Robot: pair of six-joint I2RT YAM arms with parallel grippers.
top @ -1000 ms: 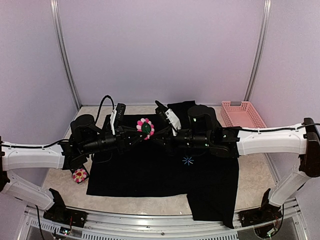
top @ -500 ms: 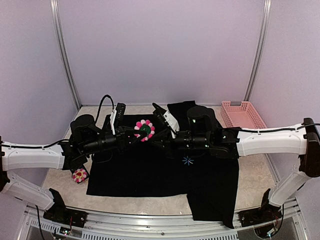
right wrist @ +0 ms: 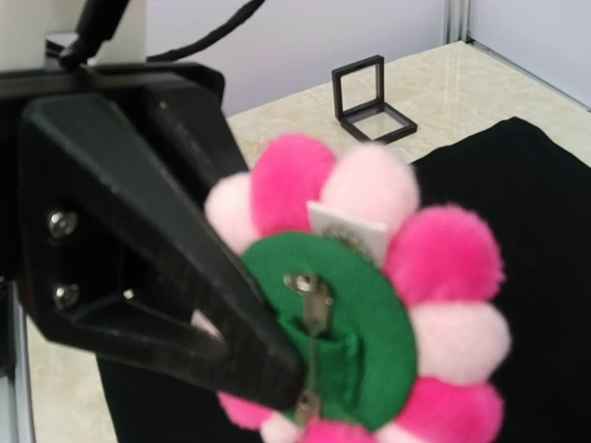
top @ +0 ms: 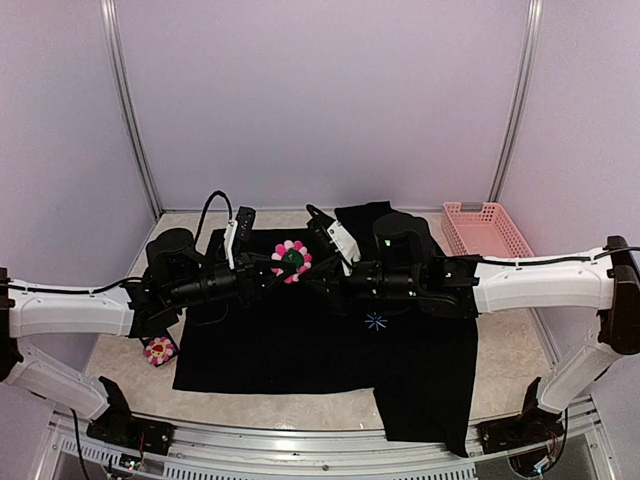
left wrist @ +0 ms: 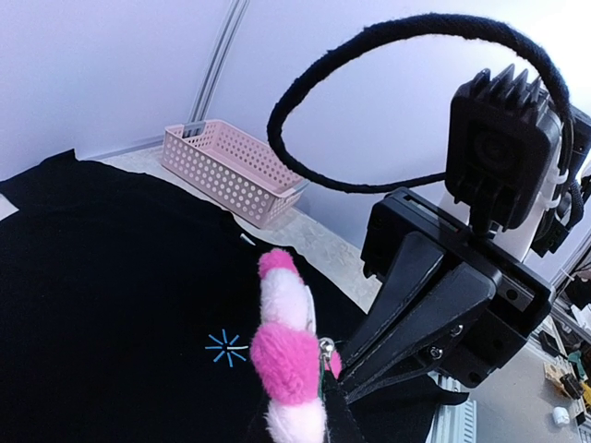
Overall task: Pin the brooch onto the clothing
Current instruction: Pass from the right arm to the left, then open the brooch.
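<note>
The brooch (top: 290, 260) hangs in the air above the far part of the clothing (top: 300, 340), a black T-shirt spread flat. Its green back with the metal pin faces the right wrist view (right wrist: 369, 305); the left wrist view shows it edge-on (left wrist: 284, 346). My left gripper (top: 273, 268) comes in from the left and is shut on the brooch's lower edge (right wrist: 268, 369). My right gripper (top: 312, 270) is shut, its tip at the pin on the back (left wrist: 340, 365); whether it pinches the pin is hidden. The shirt's blue starburst (top: 376, 321) lies below and to the right.
A second flower brooch (top: 159, 350) sits on a dark box at the shirt's left edge. A pink basket (top: 485, 228) stands at the back right. A small black-framed box (right wrist: 369, 97) rests on the beige table. Walls enclose three sides.
My left gripper's jaws have closed on the brooch's edge. The brooch has turned slightly and stayed at about the same spot. The right gripper has stayed still.
</note>
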